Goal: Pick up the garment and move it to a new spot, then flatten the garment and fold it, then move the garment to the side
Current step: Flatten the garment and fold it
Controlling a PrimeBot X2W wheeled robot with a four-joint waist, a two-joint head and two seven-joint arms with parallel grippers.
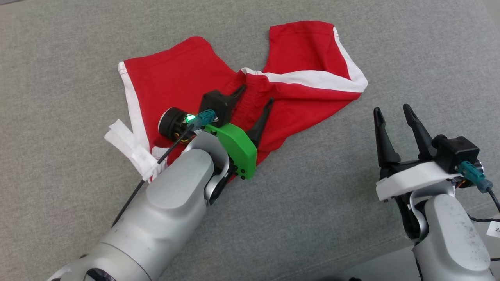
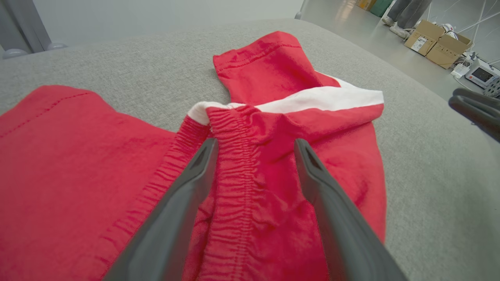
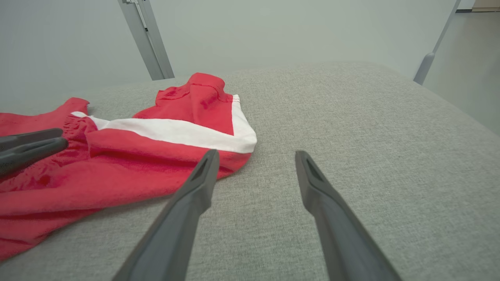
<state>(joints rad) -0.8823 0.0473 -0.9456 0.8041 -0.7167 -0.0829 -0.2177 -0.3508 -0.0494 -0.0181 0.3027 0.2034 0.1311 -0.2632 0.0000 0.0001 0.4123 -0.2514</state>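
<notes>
We judge the main risk a shallow pinch: closing on the bunched waistband [image 2: 234, 156] alone could lift one layer and drag the red garment [image 1: 187, 78], lying rumpled on the grey bench [image 1: 58, 58]. Left gripper [image 1: 256, 93] wide open astride that waistband, holding nothing. Right gripper [image 1: 391, 108] open, empty, near the garment.

Head cam looks steeply down at the grey cushion [image 1: 58, 58]. My left wrist cam sits low, close over the red shorts [image 2: 254, 187]; my right one skims the cushion just beside them. All three catch the white stripe [image 1: 312, 80].
</notes>
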